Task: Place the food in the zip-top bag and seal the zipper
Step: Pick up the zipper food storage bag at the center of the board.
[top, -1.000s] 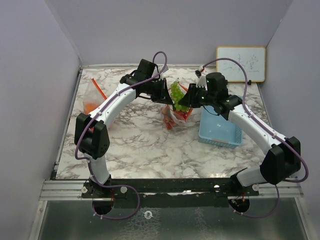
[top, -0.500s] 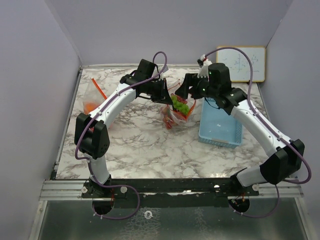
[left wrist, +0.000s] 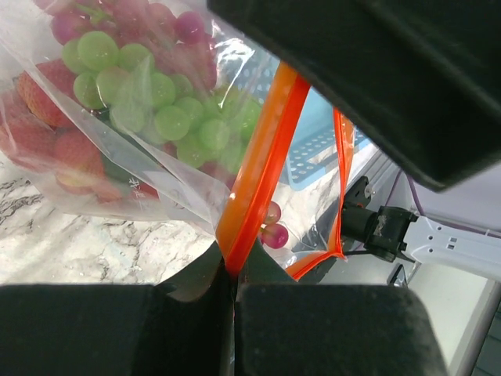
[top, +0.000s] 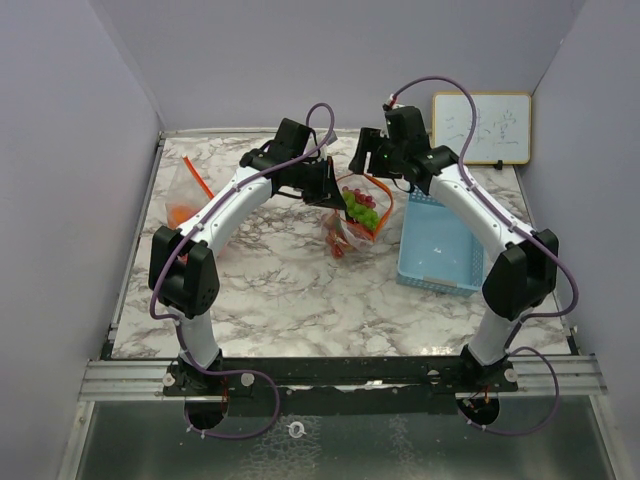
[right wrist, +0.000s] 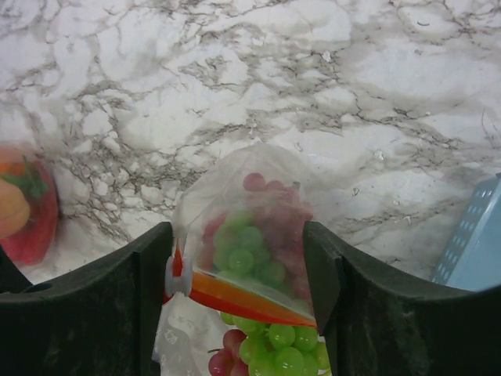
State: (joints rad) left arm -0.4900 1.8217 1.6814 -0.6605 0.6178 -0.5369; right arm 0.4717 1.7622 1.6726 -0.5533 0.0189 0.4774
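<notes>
Your left jaws are clamped on the orange zipper strip (left wrist: 258,157) of the zip-top bag (top: 350,232), which holds green grapes (top: 362,213) and red fruit (left wrist: 47,149) mid-table, while your right jaws hang apart just above its mouth, the blue basket (top: 440,245) alongside.

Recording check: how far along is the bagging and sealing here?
Done: a green grape bunch, purple grapes and red fruits lie inside the clear zip-top bag. In hand: the left gripper pinches the orange zipper strip, holding the mouth up; the right gripper hovers open above, carrying nothing. Left: the zipper strips stand apart, so sealing remains.
</notes>
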